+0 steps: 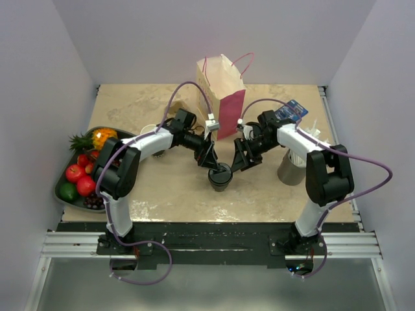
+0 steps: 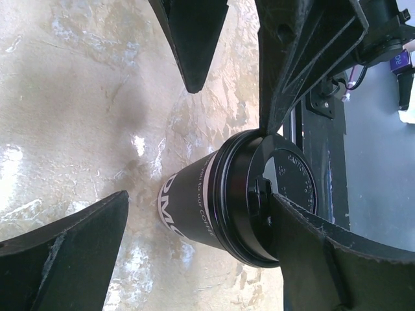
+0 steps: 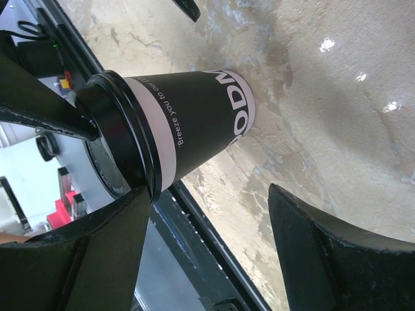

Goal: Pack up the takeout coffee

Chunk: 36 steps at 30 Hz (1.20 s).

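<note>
Spotting takeout coffee (image 1: 219, 176) upright on counter (image 1: 155, 194), approx ctr, near front edge, btwn the two arms. Long axis vertical: black lid (image 2: 288, 194) up, base flat on counter, dark band w/ white lettering round the wall. Well behind it, pink-and-tan paper bag (image 1: 222, 91) standing, handles up.

Left arm (image 1: 146, 144): elbow out to left, forearm angled in toward ctr, wrist tipped down at the coffee. Left hand (image 2: 200, 196) spread wide, pinching nothing. One finger (image 2: 324, 259) w/ tip over lid top, the other (image 2: 65, 259) high beside the cup, clear of the wall.

Right arm (image 1: 295, 139): same pose mirrored, forearm in from right, wrist tipped down. Right hand (image 3: 207, 189) spread too, nothing clamped. One finger (image 3: 91, 259) w/ tip at lid rim, the other (image 3: 337, 259) off to the side, apart from the wall. Can't tell if either tip really presses on lid.
</note>
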Motion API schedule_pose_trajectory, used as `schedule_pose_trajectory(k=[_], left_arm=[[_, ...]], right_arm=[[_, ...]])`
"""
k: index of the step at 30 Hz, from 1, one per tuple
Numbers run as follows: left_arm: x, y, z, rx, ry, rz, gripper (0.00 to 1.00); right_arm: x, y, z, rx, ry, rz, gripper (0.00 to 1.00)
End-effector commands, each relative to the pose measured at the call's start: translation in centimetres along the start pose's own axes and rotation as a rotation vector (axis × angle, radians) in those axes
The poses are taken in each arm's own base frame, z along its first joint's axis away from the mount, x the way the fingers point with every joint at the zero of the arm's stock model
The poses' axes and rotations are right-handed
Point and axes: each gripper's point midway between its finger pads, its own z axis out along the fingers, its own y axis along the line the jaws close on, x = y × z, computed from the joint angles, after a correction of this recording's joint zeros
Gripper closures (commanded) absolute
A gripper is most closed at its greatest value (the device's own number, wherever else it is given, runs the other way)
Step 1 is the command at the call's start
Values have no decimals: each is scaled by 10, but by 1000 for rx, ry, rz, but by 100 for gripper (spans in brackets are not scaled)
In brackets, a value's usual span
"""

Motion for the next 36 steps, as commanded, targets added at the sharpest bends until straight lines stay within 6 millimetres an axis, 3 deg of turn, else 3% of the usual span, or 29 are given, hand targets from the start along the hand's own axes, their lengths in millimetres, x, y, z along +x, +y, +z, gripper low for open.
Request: schedule_pose_trajectory(k=[1,10,14,18,22,25,32,36], left_arm=[[8,2,4,-2,6,10,7],[17,2,5,-1,11,-1,7],[11,0,3,-2,-3,24,7],[-7,-8,-1,17,-39,73,7],[-23,-17,-5,33,-72,114,5],[-28,-18,-7,33,-80,124,5],[-26,-19,-9,22,-73,123,5],[-20,-22,-11,21,-65,119,5]], right_arm=[[19,-36,6,225,90,-58,26],[21,-38,6,261,103,-78,26],[15,-33,0,269,81,-123,28],[-22,-2,-19,207,-90,-209,25],[-41,17,-31,172,-155,-249,21],[-40,22,-35,161,-143,-272,20],[-8,18,-29,140,-51,-260,19],[-2,21,-25,107,-55,-249,19]])
